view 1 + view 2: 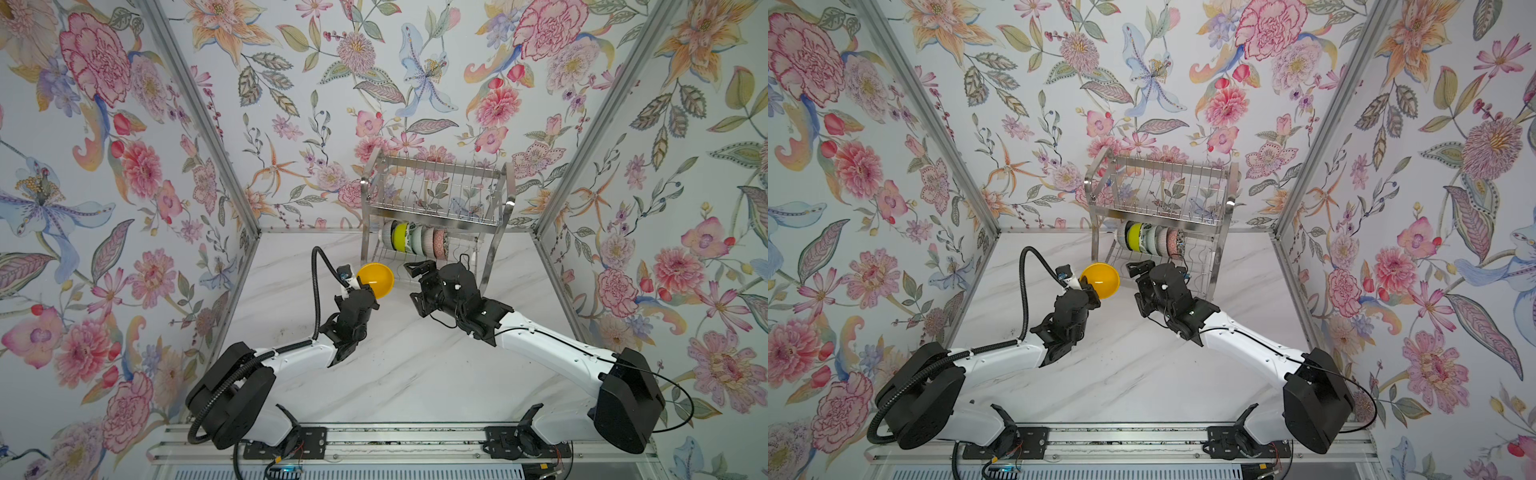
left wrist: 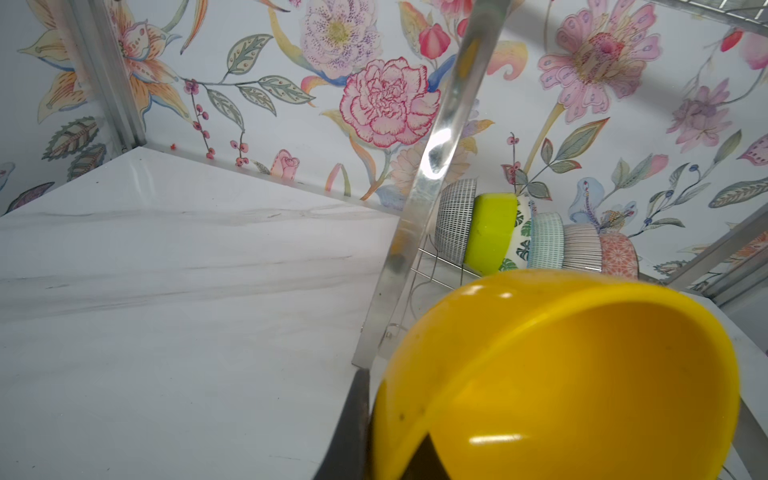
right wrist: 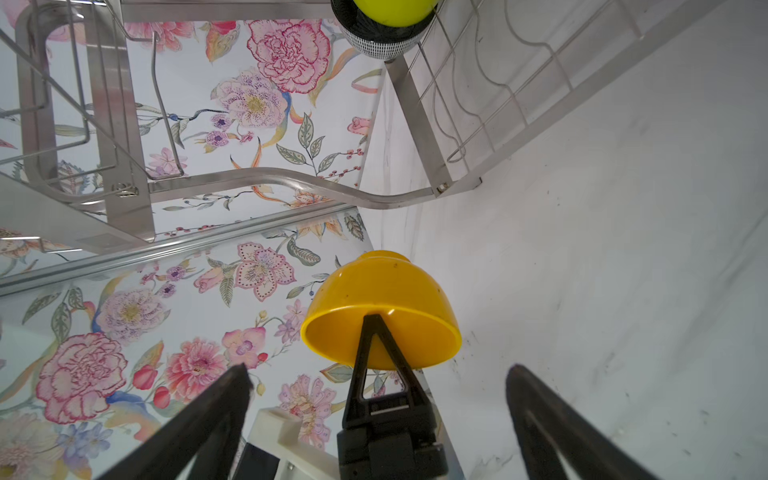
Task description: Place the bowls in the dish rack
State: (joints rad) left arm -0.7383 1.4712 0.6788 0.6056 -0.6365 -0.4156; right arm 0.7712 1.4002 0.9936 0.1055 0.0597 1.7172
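Orange-yellow bowl (image 1: 376, 279): only bowl outside dish rack (image 1: 505, 195), held in air just in front of lower tier, above tabletop (image 1: 395, 374).
Left gripper (image 1: 367, 287): jaws clamped tight on bowl rim, one finger inside, one outside. Bowl tipped on edge, probably to match slot angle.
Right gripper (image 1: 417, 282): jaws spread wide, empty, near bowl's open side, touching nothing. Likely waiting to take over or steady.
Lower tier: six bowls (image 1: 415, 241) on edge, packed in row.
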